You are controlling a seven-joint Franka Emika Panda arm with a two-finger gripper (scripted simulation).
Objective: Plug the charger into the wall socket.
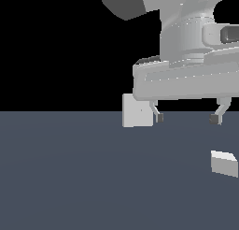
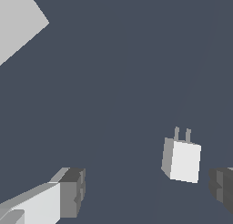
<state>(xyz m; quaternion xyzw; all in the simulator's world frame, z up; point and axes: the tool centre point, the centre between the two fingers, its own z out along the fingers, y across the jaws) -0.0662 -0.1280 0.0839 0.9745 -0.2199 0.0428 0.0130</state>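
Observation:
The charger [image 1: 224, 162] is a small off-white block lying on the dark floor at the exterior view's right edge. The wrist view shows the charger [image 2: 182, 160] with two thin prongs sticking out of one end. My gripper [image 1: 186, 117] hangs open above the floor, higher than the charger and toward the exterior view's left of it. Nothing is between its dark fingertips [image 1: 159, 117]. The wall socket [image 1: 137, 110] is a flat upright white plate with a tiny dark mark, standing behind the gripper and partly hidden by one finger. In the wrist view the wall socket [image 2: 18, 22] fills one corner.
The dark grey floor [image 1: 93, 177] stretches under everything. The arm's grey wrist and hand body [image 1: 186, 79] fill the upper part of the exterior view.

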